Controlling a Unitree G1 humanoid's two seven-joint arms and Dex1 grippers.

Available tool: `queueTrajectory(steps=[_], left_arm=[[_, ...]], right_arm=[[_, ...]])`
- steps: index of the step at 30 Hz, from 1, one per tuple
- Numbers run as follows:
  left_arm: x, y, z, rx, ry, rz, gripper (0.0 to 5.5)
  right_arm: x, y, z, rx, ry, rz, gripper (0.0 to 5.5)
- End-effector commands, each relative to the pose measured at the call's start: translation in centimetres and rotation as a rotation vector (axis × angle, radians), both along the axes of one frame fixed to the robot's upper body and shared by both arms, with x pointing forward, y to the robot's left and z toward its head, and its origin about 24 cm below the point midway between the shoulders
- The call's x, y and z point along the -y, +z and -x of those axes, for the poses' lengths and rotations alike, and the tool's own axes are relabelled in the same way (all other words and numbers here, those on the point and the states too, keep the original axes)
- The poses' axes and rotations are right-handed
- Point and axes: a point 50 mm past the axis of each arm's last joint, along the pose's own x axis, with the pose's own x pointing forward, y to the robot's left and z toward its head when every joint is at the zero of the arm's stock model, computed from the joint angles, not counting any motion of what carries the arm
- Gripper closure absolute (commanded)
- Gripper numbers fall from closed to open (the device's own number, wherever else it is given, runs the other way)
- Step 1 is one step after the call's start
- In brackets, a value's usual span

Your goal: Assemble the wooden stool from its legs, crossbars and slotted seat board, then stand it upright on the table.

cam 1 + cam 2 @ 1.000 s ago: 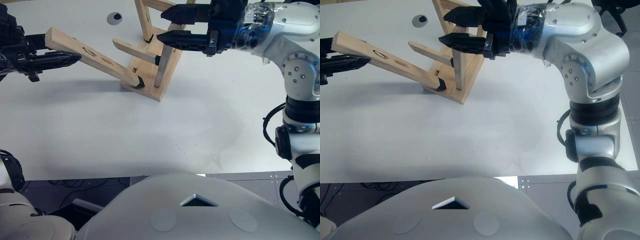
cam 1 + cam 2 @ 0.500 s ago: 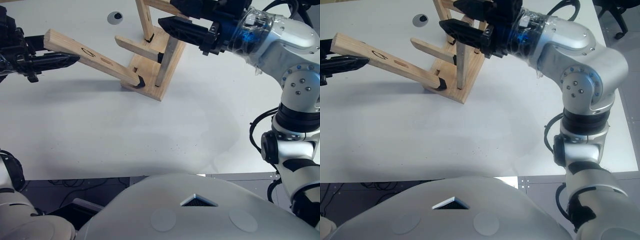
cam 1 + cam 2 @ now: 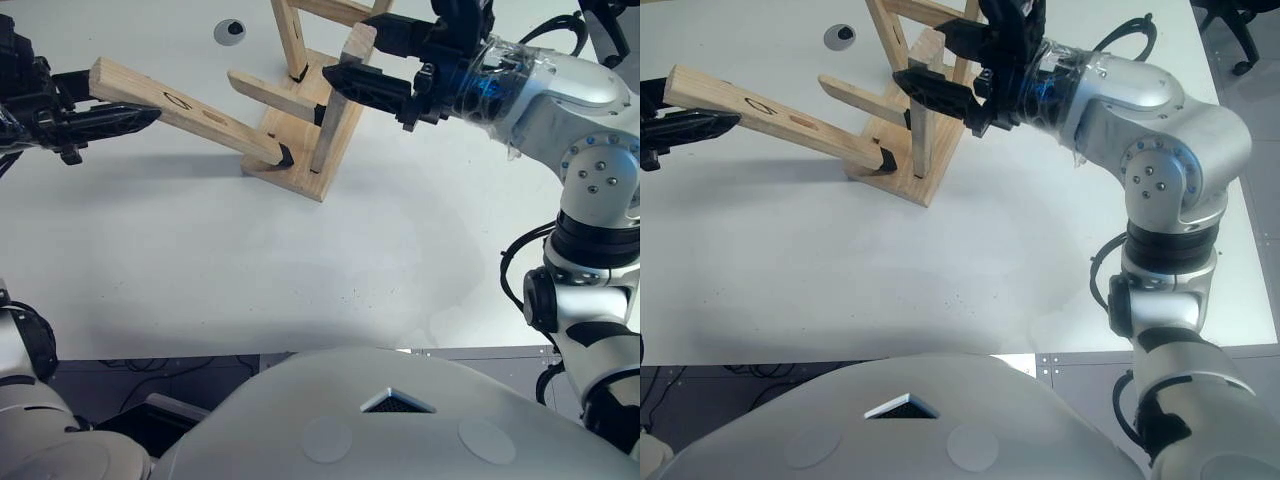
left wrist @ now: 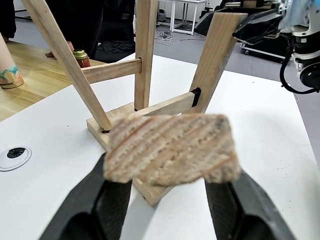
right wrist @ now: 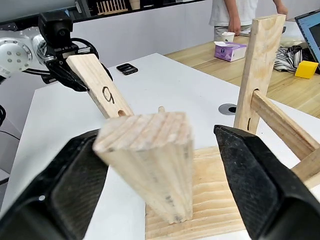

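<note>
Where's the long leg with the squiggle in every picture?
Left eye: long leg slanting on the left, held by the left gripper.
Right eye: same, on the left.
Left wrist: its cut end, close up in the gripper.
Right wrist: far off, squiggle showing.
Shared landmark: seat board.

The right arm (image 3: pixel 1160 110) is built of rounded silver-white shells with black bands at the joints. Just behind the fingers, its forearm section (image 3: pixel 490 75) is wrapped in clear glossy film over blue and black parts. Farther from the fingers, a round joint cap (image 3: pixel 603 175) carries a ring of small screws, some blue, and a black cable (image 3: pixel 506 270) loops beside the next segments. The right gripper (image 3: pixel 350 55) is matte black with two long, tapering fingers (image 5: pixel 250 180). The left gripper (image 3: pixel 127 97) is black too, its fingers (image 4: pixel 102 200) long and tapering, with a black wrist housing (image 3: pixel 20 85) behind them.
</note>
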Motion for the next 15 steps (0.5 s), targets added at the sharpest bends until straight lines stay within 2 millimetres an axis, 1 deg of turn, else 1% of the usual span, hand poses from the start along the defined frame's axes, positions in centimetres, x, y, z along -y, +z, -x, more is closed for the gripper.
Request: queueTrajectory(steps=[1,3,7,12,15], left_arm=[[-0.1,-0.5,-0.1,-0.012,0.018,-0.024,3.49],[0.0,-0.5,-0.2,-0.007,0.019,-0.023,3.49],[-0.2,0.0,-0.3,0.007,0.022,-0.042,3.49],[-1.2,1.2,-0.8,-0.007,0.014,-0.098,3.49],[-1.7,1.7,-1.0,-0.037,-0.002,-0.13,3.49]], right_arm=[[0.1,0.3,0.2,0.009,0.019,0.043,1.93],[0.1,-0.8,0.4,-0.028,0.037,0.092,1.93],[0.0,-2.3,0.4,-0.078,0.043,0.129,2.56],[-0.4,-2.8,0.4,-0.099,0.06,0.102,3.3],[-0.9,-3.0,0.4,-0.11,0.071,0.083,3.37]])
